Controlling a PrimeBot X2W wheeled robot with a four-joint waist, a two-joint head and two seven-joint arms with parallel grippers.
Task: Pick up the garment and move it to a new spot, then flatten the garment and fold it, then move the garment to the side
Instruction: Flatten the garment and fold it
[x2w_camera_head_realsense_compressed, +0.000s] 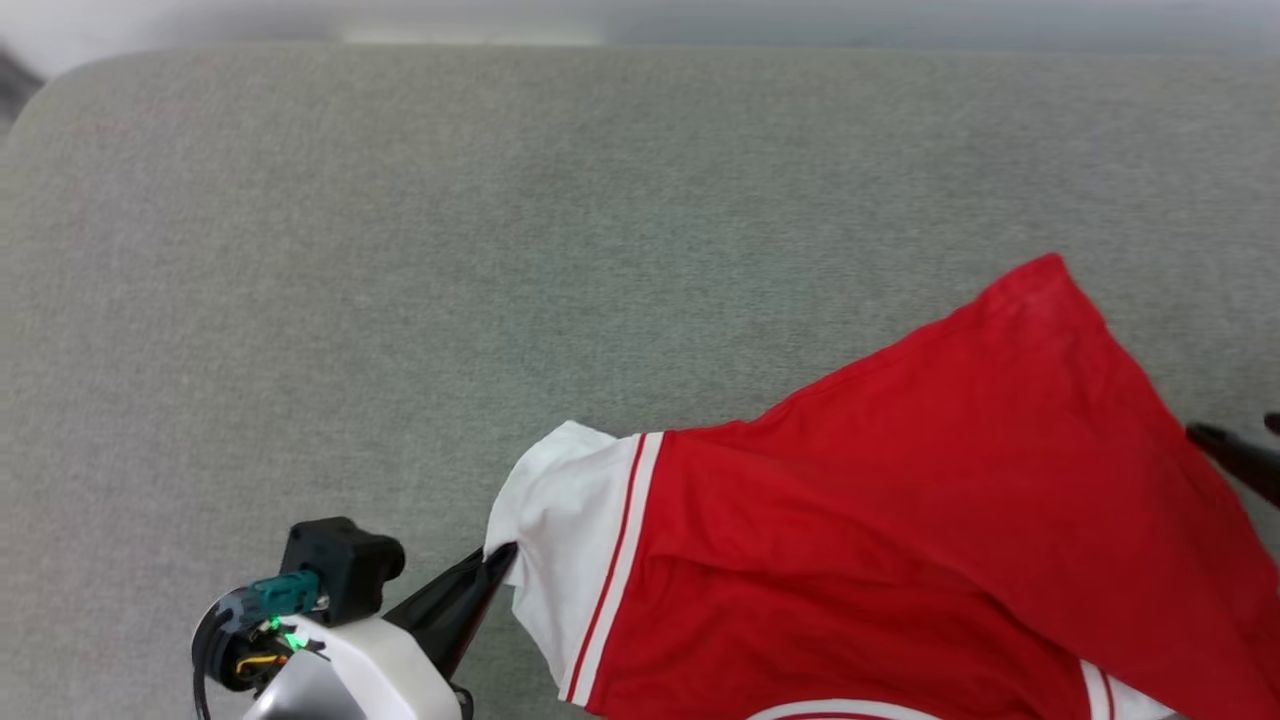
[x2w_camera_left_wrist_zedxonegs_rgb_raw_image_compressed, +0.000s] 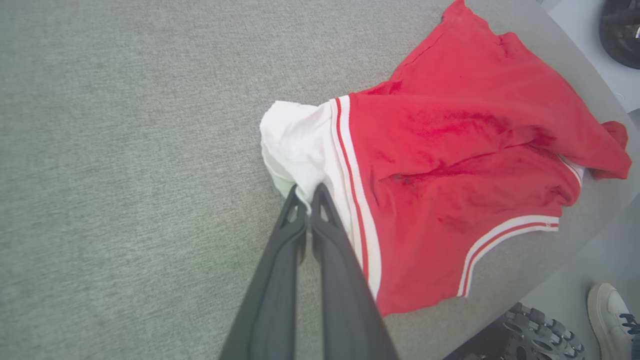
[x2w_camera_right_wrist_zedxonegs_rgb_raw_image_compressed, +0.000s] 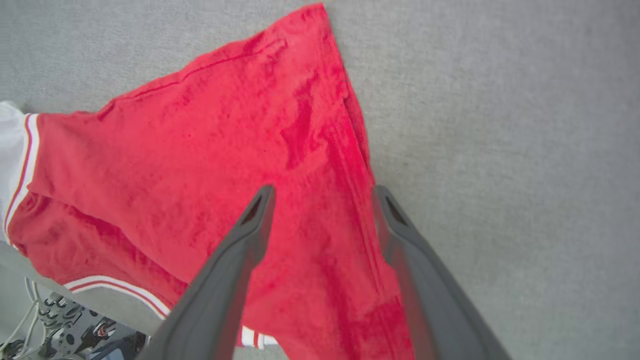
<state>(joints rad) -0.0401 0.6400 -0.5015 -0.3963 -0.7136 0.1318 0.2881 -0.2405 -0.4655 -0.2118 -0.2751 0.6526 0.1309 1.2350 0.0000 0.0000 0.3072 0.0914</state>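
Observation:
The garment (x2w_camera_head_realsense_compressed: 900, 500) is a red jersey with a white sleeve and red-white stripe trim, lying rumpled on the grey surface at the lower right of the head view. My left gripper (x2w_camera_head_realsense_compressed: 503, 556) is shut on the edge of its white sleeve (x2w_camera_left_wrist_zedxonegs_rgb_raw_image_compressed: 300, 145), seen up close in the left wrist view, where that gripper (x2w_camera_left_wrist_zedxonegs_rgb_raw_image_compressed: 308, 194) pinches the cloth. My right gripper (x2w_camera_right_wrist_zedxonegs_rgb_raw_image_compressed: 322, 192) stands open just above the red body (x2w_camera_right_wrist_zedxonegs_rgb_raw_image_compressed: 200, 165) near its right hem, holding nothing. Both fingertips (x2w_camera_head_realsense_compressed: 1215, 438) of it show at the right edge of the head view.
The grey padded surface (x2w_camera_head_realsense_compressed: 400, 250) stretches wide to the left and far side. Its near edge (x2w_camera_left_wrist_zedxonegs_rgb_raw_image_compressed: 575, 260) curves past the garment; beyond it are the robot's base (x2w_camera_left_wrist_zedxonegs_rgb_raw_image_compressed: 530, 335) and a person's white shoe (x2w_camera_left_wrist_zedxonegs_rgb_raw_image_compressed: 612, 310) on the floor.

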